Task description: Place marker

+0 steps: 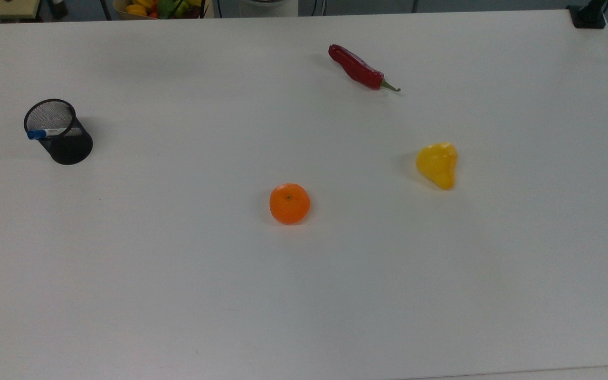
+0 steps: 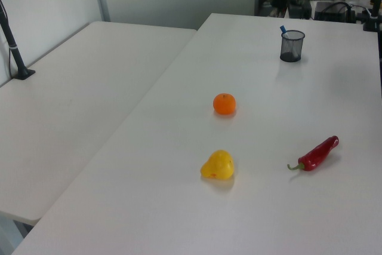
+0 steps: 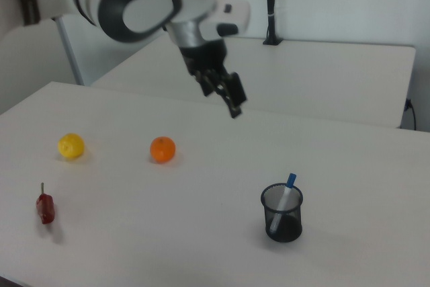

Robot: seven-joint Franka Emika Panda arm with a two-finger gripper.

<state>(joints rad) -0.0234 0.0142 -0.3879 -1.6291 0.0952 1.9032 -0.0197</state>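
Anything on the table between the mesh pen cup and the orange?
No. In the top view, bare table runs from the mesh pen cup to the orange.

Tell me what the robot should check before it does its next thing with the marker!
1. Is the marker inside the black mesh cup? Ok: it stands tilted in the cup, blue cap sticking out the top.
2. Is the cup upright on the table? Ok.
3. Has the gripper let go? Ok: it hangs above the table, apart from the cup, holding nothing.
4. Are the fingers open? Cannot tell.
5. Are the orange, the yellow fruit and the red chili away from the cup? Ok: all lie well apart from it.
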